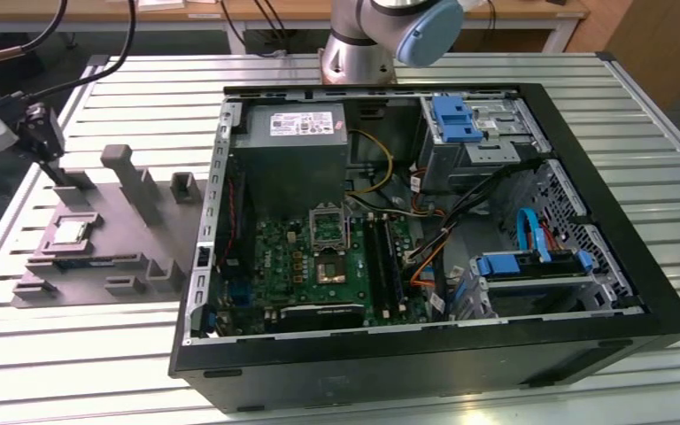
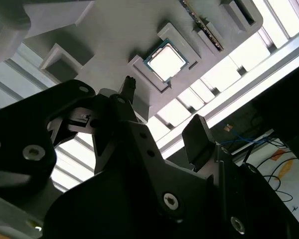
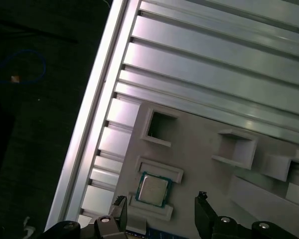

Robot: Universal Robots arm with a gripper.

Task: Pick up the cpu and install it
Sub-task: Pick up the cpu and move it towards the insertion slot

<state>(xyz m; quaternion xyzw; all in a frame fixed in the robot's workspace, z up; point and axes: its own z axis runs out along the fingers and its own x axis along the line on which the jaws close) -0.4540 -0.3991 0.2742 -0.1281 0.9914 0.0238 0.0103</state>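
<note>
The cpu (image 1: 71,232), a small silvery square chip, lies flat in a recess of the grey plastic tray (image 1: 127,221) at the exterior view's left. Both wrist views show the cpu (image 2: 165,61) (image 3: 153,189) framed by the tray's raised blocks. My gripper (image 1: 54,166) hangs above the tray's far end, a short way up from the chip. In both wrist views the gripper (image 2: 162,112) (image 3: 161,200) is open, its two dark fingers apart with nothing between them. The open computer case (image 1: 435,221) holds the green motherboard with its socket (image 1: 328,228).
Tall grey blocks (image 1: 139,181) stand on the tray beside the chip. The slatted metal table's (image 1: 68,345) edge runs close by on the exterior view's left. Cables, a power supply (image 1: 298,133) and blue drive bays (image 1: 529,266) crowd the case.
</note>
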